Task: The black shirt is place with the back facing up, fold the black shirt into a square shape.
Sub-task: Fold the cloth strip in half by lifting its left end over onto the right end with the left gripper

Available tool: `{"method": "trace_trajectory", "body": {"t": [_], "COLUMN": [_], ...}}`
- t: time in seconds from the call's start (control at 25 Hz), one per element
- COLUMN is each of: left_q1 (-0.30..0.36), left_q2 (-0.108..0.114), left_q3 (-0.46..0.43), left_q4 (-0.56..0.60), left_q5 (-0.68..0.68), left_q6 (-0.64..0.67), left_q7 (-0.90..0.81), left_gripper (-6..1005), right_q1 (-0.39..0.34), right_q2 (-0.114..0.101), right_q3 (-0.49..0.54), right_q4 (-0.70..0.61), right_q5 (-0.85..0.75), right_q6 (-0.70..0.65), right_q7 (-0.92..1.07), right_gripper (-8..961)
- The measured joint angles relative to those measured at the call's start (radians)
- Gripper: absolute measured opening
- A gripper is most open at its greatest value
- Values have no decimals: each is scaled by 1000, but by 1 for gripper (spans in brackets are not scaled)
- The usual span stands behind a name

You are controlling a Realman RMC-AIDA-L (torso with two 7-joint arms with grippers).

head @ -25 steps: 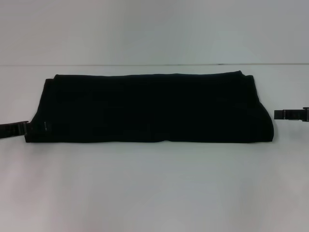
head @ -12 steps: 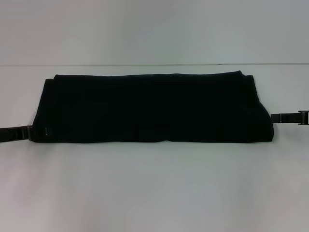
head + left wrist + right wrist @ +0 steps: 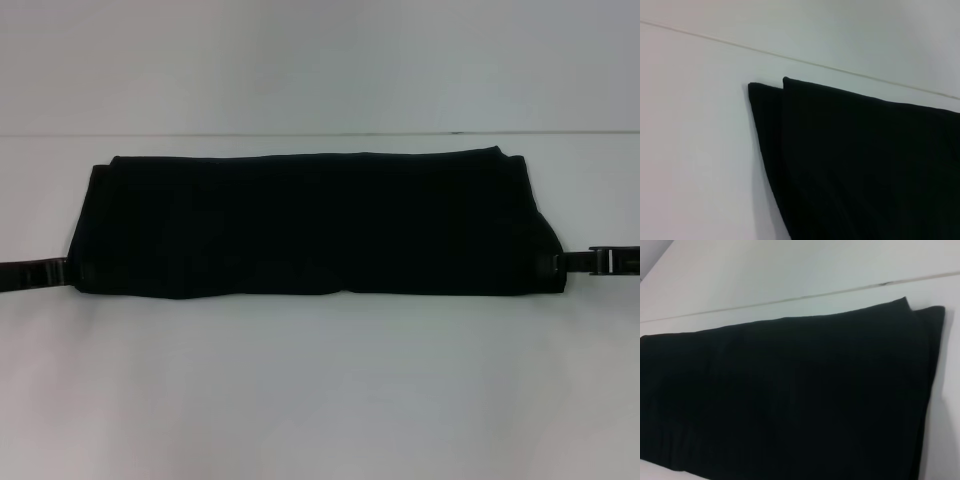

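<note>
The black shirt point(image 3: 310, 225) lies folded into a long, wide band across the white table point(image 3: 320, 390), plain side up with no lettering showing. My left gripper point(image 3: 72, 270) comes in low from the left and touches the band's near left corner. My right gripper point(image 3: 548, 263) comes in low from the right and overlaps the band's near right corner. The left wrist view shows the shirt's layered far corner point(image 3: 865, 165). The right wrist view shows the shirt's length point(image 3: 790, 390) with its layered far end.
A seam in the table runs as a thin line behind the shirt, with more white tabletop beyond it. Bare white tabletop lies in front of the shirt and at both ends.
Both grippers are at the shirt's ends. The right one has come down and in and now overlaps the right corner. The near left corner of the cloth has shifted slightly.
</note>
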Motion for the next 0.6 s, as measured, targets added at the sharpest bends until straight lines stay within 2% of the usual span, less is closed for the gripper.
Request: {"method": "trace_trajectory", "body": {"t": [0.28, 0.32, 0.4, 0.56, 0.6], "left_q1": [0, 0, 0, 0, 0], "left_q2": [1, 1, 1, 1, 1], "left_q3": [0, 0, 0, 0, 0], "left_q4": [-1, -1, -2, -3, -3], "left_q5": [2, 2, 2, 6, 7], "left_q6": [0, 0, 0, 0, 1], "left_q7": [5, 6, 8, 9, 9], "left_gripper": [181, 124, 11, 25, 28], "right_q1": [0, 0, 0, -9, -13], "right_q2": [13, 15, 18, 26, 27], "right_q3": [-2, -2, -2, 0, 4], "right_q4": [20, 23, 24, 16, 14], "right_q5": [0, 0, 0, 3, 6], "right_q6": [33, 35, 39, 36, 32], "right_q7": [2, 2, -1, -14, -21], "right_gripper": [660, 660, 601, 482, 423]}}
